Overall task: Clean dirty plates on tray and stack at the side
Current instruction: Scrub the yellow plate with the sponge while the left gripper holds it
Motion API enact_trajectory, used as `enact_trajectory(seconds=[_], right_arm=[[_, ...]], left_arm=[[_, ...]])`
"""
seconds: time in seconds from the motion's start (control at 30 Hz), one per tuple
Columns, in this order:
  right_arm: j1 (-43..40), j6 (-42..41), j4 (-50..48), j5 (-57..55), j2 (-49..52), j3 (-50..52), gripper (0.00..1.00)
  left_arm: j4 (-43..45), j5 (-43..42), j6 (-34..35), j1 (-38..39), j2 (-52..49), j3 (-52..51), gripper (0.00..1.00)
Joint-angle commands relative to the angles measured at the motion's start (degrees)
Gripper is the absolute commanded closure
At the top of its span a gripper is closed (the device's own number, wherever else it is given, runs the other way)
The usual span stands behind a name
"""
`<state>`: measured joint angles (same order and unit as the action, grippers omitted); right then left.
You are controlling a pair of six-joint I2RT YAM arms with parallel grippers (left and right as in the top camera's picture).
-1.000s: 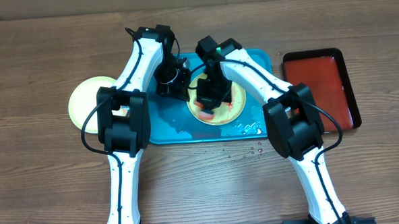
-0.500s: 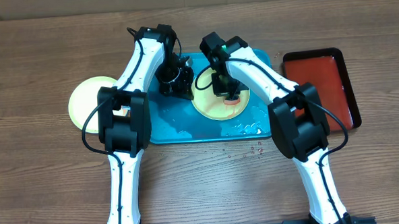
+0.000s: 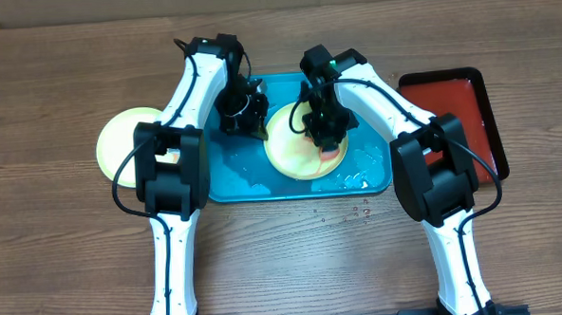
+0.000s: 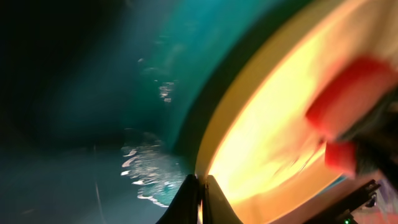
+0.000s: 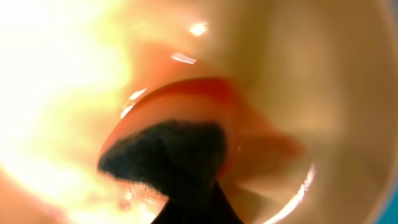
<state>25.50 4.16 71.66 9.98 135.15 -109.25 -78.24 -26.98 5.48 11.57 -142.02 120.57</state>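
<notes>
A pale yellow-green plate [image 3: 290,152] with a red sauce smear [image 5: 249,118] lies on the turquoise tray [image 3: 225,174]. My left gripper [image 3: 258,120] is shut on the plate's left rim [image 4: 200,198]. My right gripper [image 3: 326,135] is shut on a red sponge [image 4: 351,93] with a dark scouring pad [image 5: 168,155] and presses it onto the plate's right half. A second yellow-green plate [image 3: 124,145] lies on the table left of the tray, partly hidden by the left arm. No pale blue-white plate shows.
A smaller red tray [image 3: 450,122] with a dark rim stands right of the turquoise tray. Water puddles lie on the tray's front [image 3: 353,180]. Droplets [image 3: 355,211] dot the table just in front of it.
My right gripper has slid the sponge from the plate's left-middle to its right side. The left gripper has stayed on the rim. The plate has shifted slightly.
</notes>
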Motion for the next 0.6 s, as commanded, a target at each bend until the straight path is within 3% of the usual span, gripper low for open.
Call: enact_trajectory(seconds=[0.0,0.37,0.47,0.57], right_arm=[[1.81,11.67,1.79,13.49,5.46,4.24,0.96],[2.58,17.2,4.24,11.78,5.4,3.34,0.96],[3.02,9.44,5.92,11.78,5.4,0.57,0.96],[2.64,-3.67,6.25,11.78,5.4,-2.93,0.96]], left_arm=[[0.33,0.37,-1.18,-0.37,-0.35,0.39,0.96],[0.33,0.37,-1.18,-0.35,-0.35,0.39,0.96],[0.33,0.37,-0.76,-0.35,-0.35,0.39,0.96],[0.52,0.39,-0.26,-0.35,-0.35,0.39,0.96]])
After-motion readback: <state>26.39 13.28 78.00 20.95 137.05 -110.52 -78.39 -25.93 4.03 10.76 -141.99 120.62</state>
